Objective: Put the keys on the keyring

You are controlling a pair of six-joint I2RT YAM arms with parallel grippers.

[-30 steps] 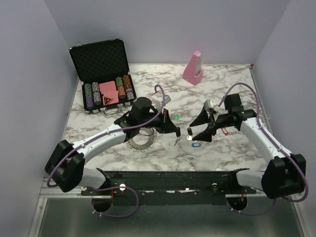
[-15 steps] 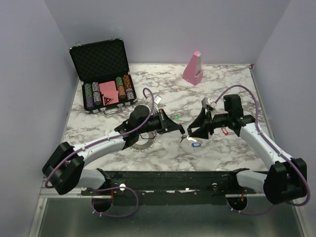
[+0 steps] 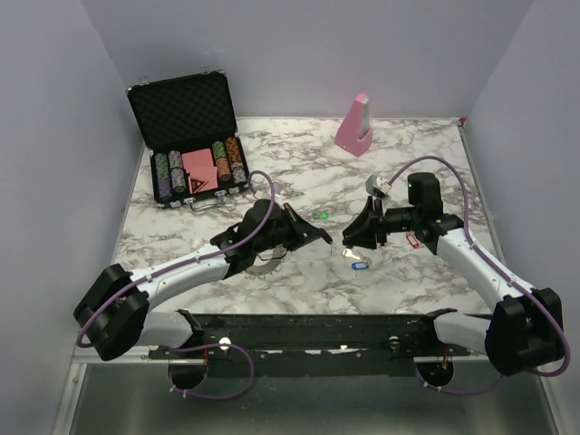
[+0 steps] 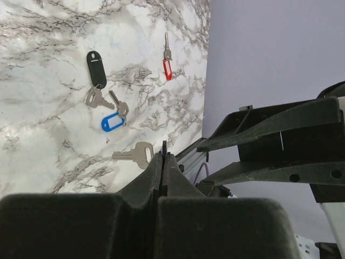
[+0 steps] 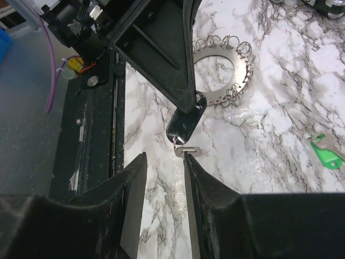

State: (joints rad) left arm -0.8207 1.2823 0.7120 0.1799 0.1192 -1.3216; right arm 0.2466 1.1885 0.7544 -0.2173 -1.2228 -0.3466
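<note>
The left arm reaches low toward two o'clock, over the keyring, with the left gripper clenched on a black-tagged key. At its three o'clock the right gripper faces it, jaws parted, tips just beside that key, the right arm bent.

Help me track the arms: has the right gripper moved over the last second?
Yes. In the top view the right gripper has drawn slightly away from the blue-tagged key, toward the pink wedge, and its jaws have narrowed.
</note>
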